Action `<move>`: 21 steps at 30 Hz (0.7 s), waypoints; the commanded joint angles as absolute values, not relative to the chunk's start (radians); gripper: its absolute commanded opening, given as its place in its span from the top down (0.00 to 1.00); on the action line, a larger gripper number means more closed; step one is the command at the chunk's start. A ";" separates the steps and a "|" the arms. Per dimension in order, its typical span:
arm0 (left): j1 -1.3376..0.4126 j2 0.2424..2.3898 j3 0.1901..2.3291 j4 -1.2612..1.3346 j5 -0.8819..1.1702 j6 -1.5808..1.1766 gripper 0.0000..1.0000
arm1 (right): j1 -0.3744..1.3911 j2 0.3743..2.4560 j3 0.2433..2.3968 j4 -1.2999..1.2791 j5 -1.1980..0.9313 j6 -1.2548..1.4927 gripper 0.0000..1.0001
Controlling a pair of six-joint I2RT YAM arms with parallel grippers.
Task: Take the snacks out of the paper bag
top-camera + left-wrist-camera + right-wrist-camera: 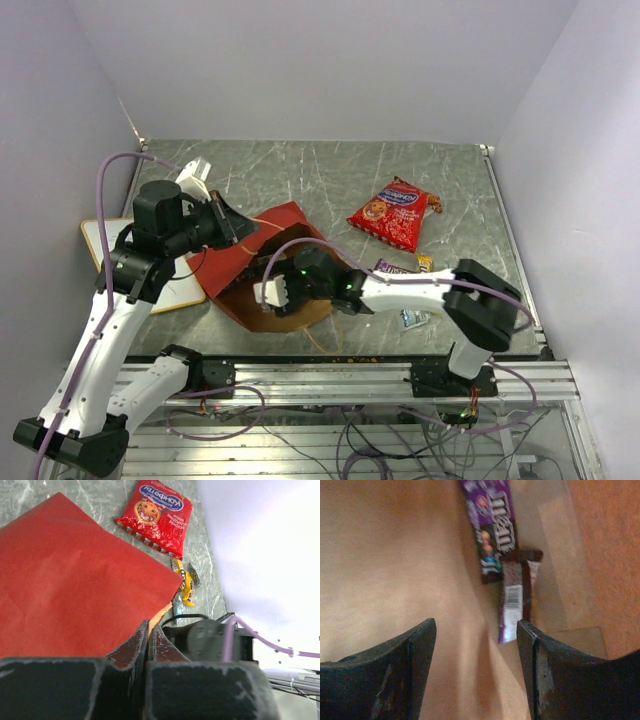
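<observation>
Bag lies on its side at centre-left of the top view, red panel up, brown mouth toward the lower edge of the frame. Inside it, the right wrist view shows brown paper walls, a purple packet at upper centre and a brown packet just below, the two touching or overlapping. Chip bag is already out, flat on the surface at right of centre, also at the top of the left wrist view. Three small packets are out too: purple, yellow, pale blue, all lower right of the chip bag. Right pincer is in the bag mouth, fingers wide apart, nothing held, both packets beyond its tips. Left pincer is closed on the bag's tan cord handle, pinched between the fingers. Whiteboard lies at far left under the left arm.
</observation>
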State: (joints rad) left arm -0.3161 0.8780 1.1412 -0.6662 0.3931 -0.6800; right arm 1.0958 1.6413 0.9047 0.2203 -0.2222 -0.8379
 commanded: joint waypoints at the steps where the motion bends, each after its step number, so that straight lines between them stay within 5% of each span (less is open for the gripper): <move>1: -0.314 0.874 1.141 -0.556 0.400 -0.667 0.93 | 1.099 1.790 1.044 0.333 0.027 -0.912 0.36; 21: -0.314 0.919 1.208 -0.598 0.451 -0.632 0.93 | 1.050 2.079 1.189 0.363 0.123 -0.982 0.35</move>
State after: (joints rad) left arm -0.3161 0.9131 1.1725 -0.6086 0.4171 -0.6521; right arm 1.0630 2.0315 1.1652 0.3328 0.1017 -0.9493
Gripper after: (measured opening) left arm 0.075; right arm 0.642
